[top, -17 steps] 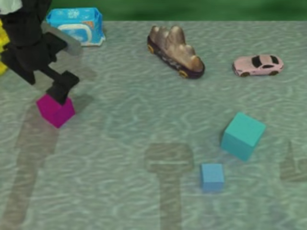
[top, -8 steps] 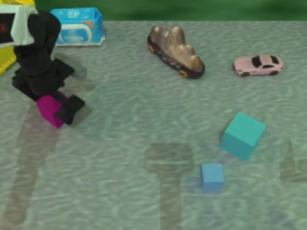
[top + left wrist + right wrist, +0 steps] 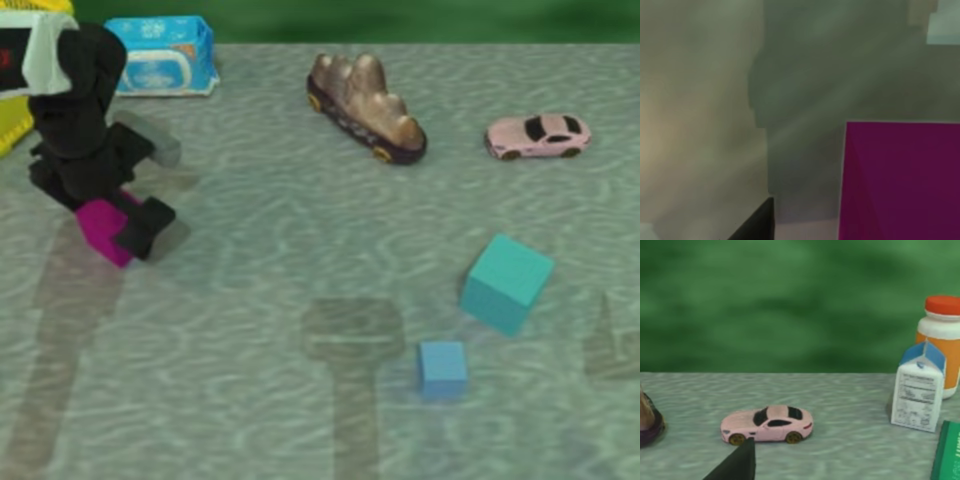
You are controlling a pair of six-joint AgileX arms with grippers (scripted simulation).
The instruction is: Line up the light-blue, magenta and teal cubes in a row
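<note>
Magenta cube (image 3: 100,228) half-hidden under left gripper (image 3: 125,215)

A larger matte magenta cube (image 3: 101,226) sits under the left gripper (image 3: 128,222). Well away from it, a small pale sky-blue cube (image 3: 442,369) lies beside the tilted, largest teal-turquoise cube (image 3: 506,283).

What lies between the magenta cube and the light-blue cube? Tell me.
Only bare table and shadow lie between the magenta cube and light-blue cube, as the top view shows.
</note>
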